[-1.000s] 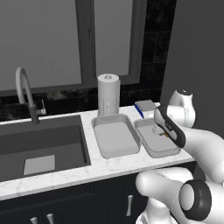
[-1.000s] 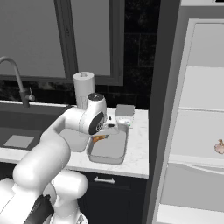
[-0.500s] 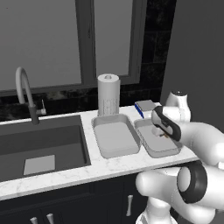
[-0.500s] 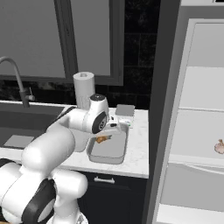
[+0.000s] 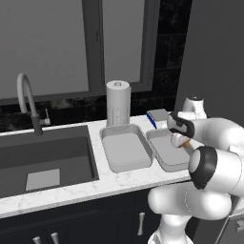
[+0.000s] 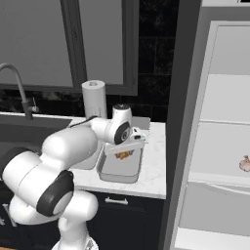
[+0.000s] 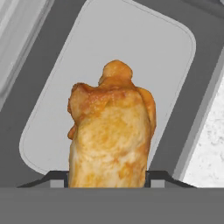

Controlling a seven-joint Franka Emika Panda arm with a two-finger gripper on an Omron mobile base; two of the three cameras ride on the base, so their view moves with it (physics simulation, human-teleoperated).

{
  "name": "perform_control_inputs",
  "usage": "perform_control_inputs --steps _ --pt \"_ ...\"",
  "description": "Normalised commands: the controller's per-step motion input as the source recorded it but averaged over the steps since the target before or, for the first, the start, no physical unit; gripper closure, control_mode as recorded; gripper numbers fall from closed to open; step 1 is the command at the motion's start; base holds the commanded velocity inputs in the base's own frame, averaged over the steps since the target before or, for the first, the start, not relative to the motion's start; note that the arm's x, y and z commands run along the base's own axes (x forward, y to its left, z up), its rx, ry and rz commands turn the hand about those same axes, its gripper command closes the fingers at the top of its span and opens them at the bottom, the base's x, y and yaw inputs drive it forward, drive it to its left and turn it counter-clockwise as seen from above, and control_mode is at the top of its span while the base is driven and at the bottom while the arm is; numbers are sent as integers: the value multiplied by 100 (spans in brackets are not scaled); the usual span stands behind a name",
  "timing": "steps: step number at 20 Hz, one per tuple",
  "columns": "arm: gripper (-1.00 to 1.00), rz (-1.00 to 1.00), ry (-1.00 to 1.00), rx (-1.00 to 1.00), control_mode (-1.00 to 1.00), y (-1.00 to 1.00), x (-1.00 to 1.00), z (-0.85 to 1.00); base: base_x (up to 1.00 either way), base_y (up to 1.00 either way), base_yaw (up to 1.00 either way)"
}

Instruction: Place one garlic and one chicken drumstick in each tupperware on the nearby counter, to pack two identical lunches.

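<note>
My gripper (image 7: 107,178) is shut on a golden-brown chicken drumstick (image 7: 111,135), which hangs just above the bare floor of a grey tupperware (image 7: 144,48). In the left base view this is the right-hand tupperware (image 5: 164,164); the gripper (image 5: 181,139) holds the drumstick (image 5: 184,142) over it. A second tupperware (image 5: 126,152) lies beside it on the left, on the white marble counter (image 5: 71,190). From the right base view the drumstick (image 6: 123,155) hovers over the tupperware (image 6: 117,171) under the gripper (image 6: 127,148). A garlic (image 6: 244,163) lies on a fridge shelf.
A paper towel roll (image 5: 117,102) stands behind the tupperwares, with a blue-edged box (image 5: 157,116) to its right. The dark sink (image 5: 43,157) and faucet (image 5: 26,102) are on the left. The open fridge (image 6: 219,136) stands right of the counter (image 6: 154,171).
The arm's elbow has swung outward and the drumstick has drifted slightly further over the right tupperware. The grip has stayed the same.
</note>
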Motion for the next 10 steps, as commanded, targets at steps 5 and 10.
perform_control_inputs --steps 5,10 --pt "100 8 1 0 -100 7 44 -58 0 0 0" --pt "100 6 -3 -2 -100 -4 11 -31 0 0 0"
